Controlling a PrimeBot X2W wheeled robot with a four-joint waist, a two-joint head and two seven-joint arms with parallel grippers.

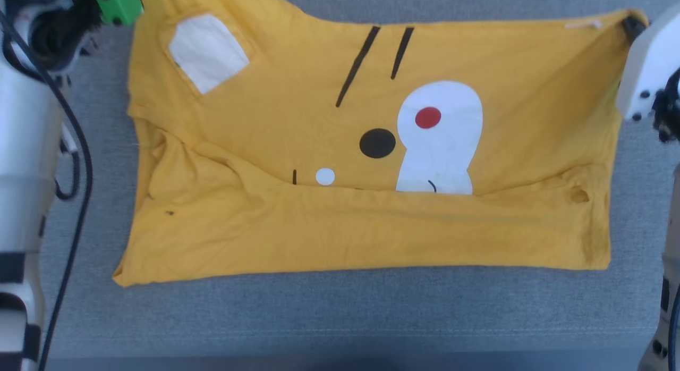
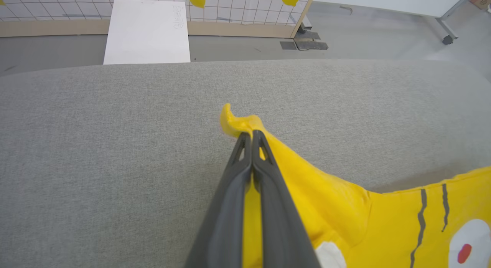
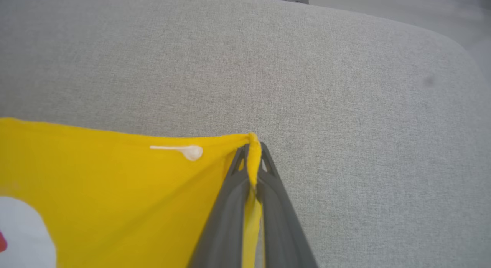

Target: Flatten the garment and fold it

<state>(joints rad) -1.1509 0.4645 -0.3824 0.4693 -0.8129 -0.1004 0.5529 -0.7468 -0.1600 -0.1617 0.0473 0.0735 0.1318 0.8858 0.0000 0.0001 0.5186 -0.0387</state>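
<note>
- Grey woven cloth is covering the table (image 1: 340,318), and the garment (image 1: 345,238) is lying spread across its middle, reaching almost from one arm to the other.
- Bright yellow is showing over the whole garment, and its far edge is stretching nearly straight from the right held corner, then bending and climbing steeply to the left one.
- I am reading the hold this way: both far corners are being pinched so the far edge can be pulled taut and then carried toward me as a fold. Flattening is looking mostly done and the folding hardly begun.
- On my left, the left end effector (image 2: 252,135) is clamping the far left corner, fingers pressed together, with a yellow tip curling out beyond them.
- On my right, the right end effector (image 3: 253,147) is gripping the far right corner, its fingers closed on a thin ridge of cloth.
- Nearest me, the near strip (image 1: 372,238) is lying doubled over the front, hiding the bottom of the print and wrinkling toward the left.
- Among the print, the white shape (image 1: 440,148) is sitting right of centre, and the white patch (image 1: 207,52) is sitting near the left corner.
- Two black lines (image 1: 357,68) are slanting above the black dot (image 1: 377,143).
- Inside the white shape, the red dot (image 1: 428,117) is showing, and a small white dot (image 1: 325,176) is sitting by the fold.
- Near the right end, what looks like a hole (image 1: 579,194) is puckering the cloth.
</note>
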